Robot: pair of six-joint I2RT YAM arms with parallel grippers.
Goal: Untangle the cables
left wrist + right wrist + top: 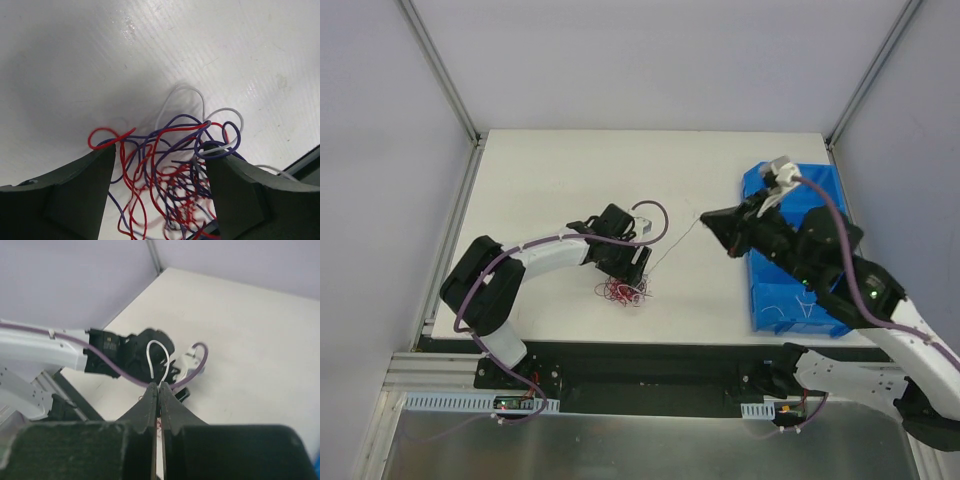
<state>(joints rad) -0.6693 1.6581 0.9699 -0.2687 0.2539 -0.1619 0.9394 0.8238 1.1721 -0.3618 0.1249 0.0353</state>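
A: Left side status?

B: I read the left pincer (159, 160) as standing apart, pointed down at the table (570, 170). It straddles the clump (628, 292). Red, purple and white loops lie between its fingers, but nothing is clamped.

A: Clump location?

B: On the table, left of centre, directly under the left pincer. That arm is the nearer one.

A: Right side?

B: The right pincer (159, 387) is pressed together on a white strand (677, 245), and a loop of it stands out past the tips. The strand slants from the clump toward the far right, to that pincer, which is well apart from the clump.

A: Governing relation?

B: I judge it to be the strand's axis, with the clump at its left end and the right pincer at its right end. A pull should follow that line, away from the clump, with the left pincer closing to anchor the rest.
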